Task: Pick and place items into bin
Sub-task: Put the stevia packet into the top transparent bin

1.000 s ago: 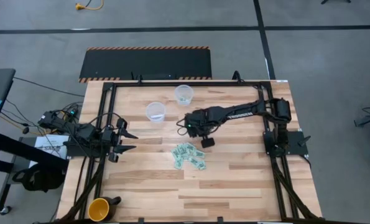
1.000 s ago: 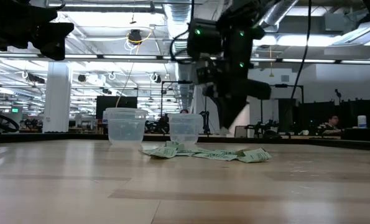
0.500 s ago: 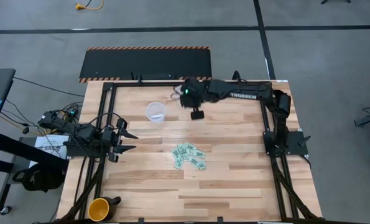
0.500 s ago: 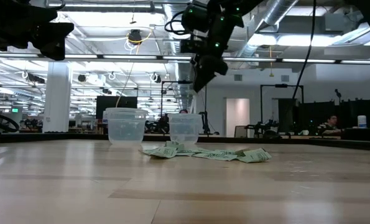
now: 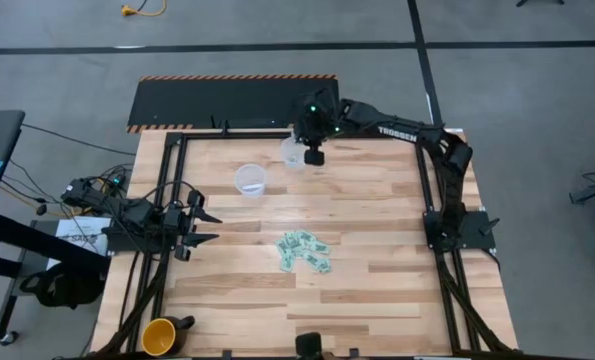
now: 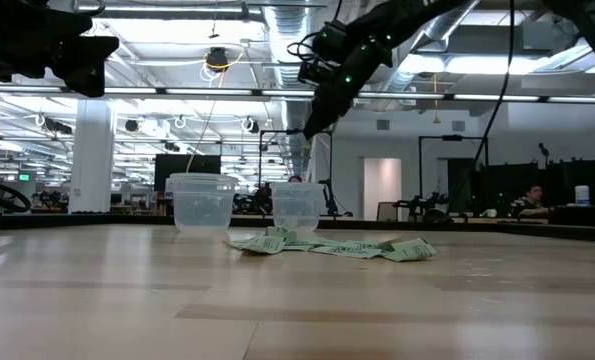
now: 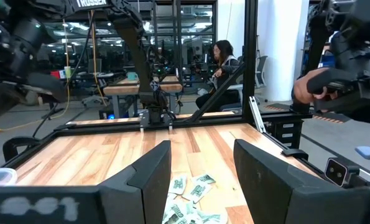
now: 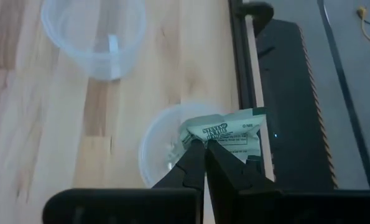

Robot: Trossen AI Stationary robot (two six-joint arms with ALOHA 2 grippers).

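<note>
Right gripper raised over the far clear cup, fingers pinched tight on one green-and-white packet held just above the cup's mouth. Second clear cup stands nearby. Remaining packets lie heaped mid-table. Left gripper waits at the table's left edge, fingers apart, empty.

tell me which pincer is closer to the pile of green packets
Left. The left pincer waits level with the pile; the right pincer hovers over the far cup.
</note>
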